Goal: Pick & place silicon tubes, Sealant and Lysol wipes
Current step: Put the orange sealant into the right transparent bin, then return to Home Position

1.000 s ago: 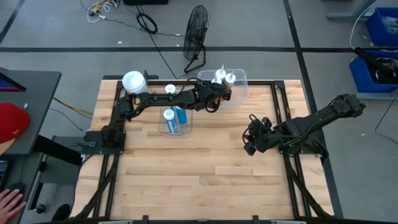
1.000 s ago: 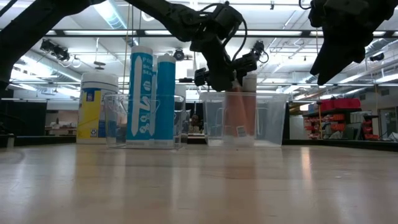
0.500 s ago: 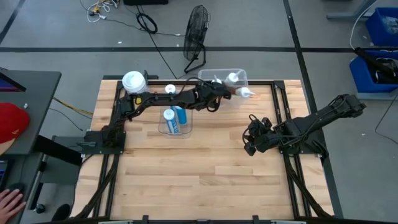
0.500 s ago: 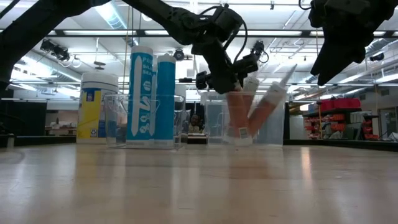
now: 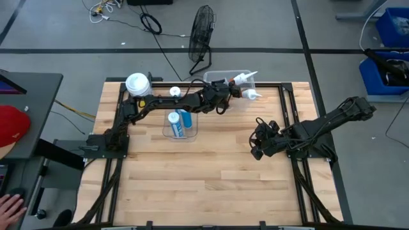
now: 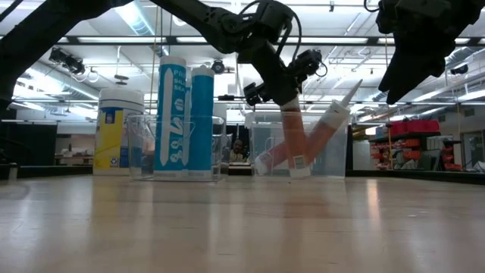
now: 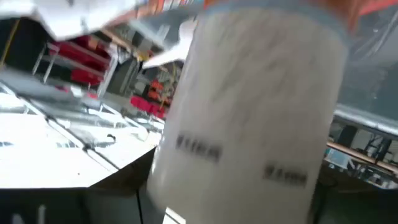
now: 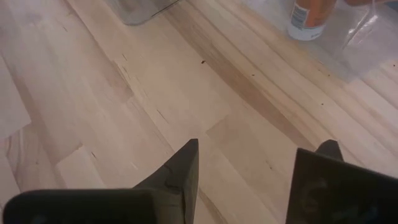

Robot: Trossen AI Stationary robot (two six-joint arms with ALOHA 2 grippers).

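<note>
**Left arm gripping a sealant tube at the clear bin**

Left gripper (image 5: 227, 94) is sitting upper centre of the high view, over the near edge of the clear bin (image 5: 217, 77). Its jaws are standing partly open, clamped around the upper body of a sealant tube (image 6: 292, 140). In the low view that tube is hanging close to upright, orange-pink body with a white band at the foot, base just above or at the bin floor; I cannot tell which. The left wrist view is filling up with the same tube, a pale cylinder right against the camera.

A second sealant tube (image 6: 322, 135) is leaning over inside the bin, white nozzle pointing up and toward the right of the low view. It is crossing the gripped tube low down.

Lysol wipes (image 5: 137, 83) are standing at the upper left corner of the table (image 5: 204, 172), well apart from both grippers. Stout canister, round white lid, yellow and blue label.

Two blue tubes (image 5: 179, 121) with white caps are standing upright in a smaller clear container (image 6: 176, 147), centre left.

Right gripper (image 5: 257, 148) is idling at centre right above bare wood, jaws narrowly apart and holding nothing.
</note>
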